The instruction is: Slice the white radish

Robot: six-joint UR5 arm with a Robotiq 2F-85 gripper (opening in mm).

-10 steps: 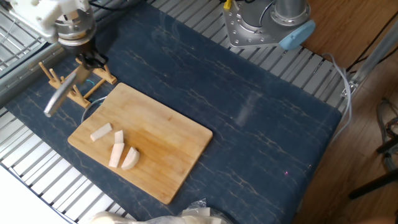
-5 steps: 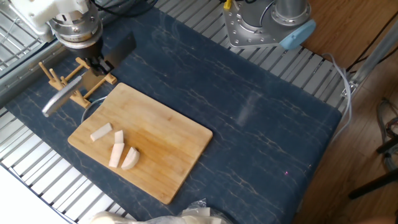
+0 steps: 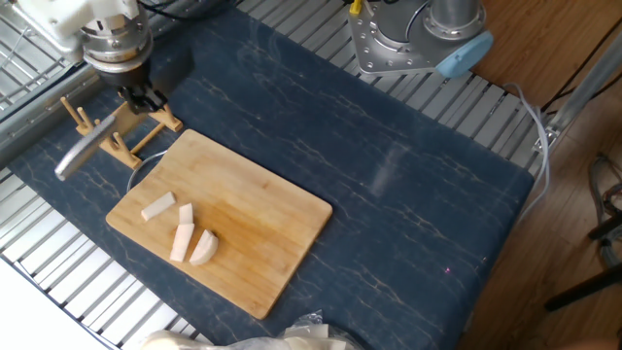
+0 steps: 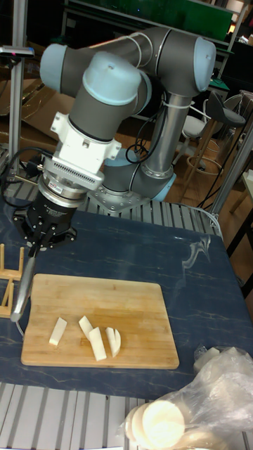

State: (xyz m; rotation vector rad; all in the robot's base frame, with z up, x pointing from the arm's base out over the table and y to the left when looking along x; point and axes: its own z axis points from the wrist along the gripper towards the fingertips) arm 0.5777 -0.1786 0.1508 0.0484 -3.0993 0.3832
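Cream-white pieces of the white radish (image 3: 180,229) lie on the wooden cutting board (image 3: 248,224), below and a little toward the camera from the gripper (image 3: 141,97) in the fixed view: one stick lies apart on the side nearer the gripper, and three more pieces, two sticks and a rounded wedge, sit close together just past it. In the tall fixed view the same pieces (image 4: 91,336) lie on the board (image 4: 126,299) below and to the right of the gripper (image 4: 35,239), well apart from it. The gripper's dark fingers are closed on the handle end of a knife (image 3: 92,144), whose pale metal handle slants down and away from the fingers toward the table edge; in the tall view the handle (image 4: 24,278) hangs nearly straight down from the fingers, its tip just off the near corner of the board. Directly beneath the gripper stands a small wooden rack (image 3: 121,126) with upright pegs, and the knife crosses in front of it; whether the handle touches the rack cannot be told. All of this rests on a dark blue mat (image 3: 408,194) with faint pale veining, which stretches far to the right of the gripper. Farthest from the gripper, at the bottom edge, lies a heap of clear plastic wrap (image 4: 204,404) with a round pale disc showing through it.
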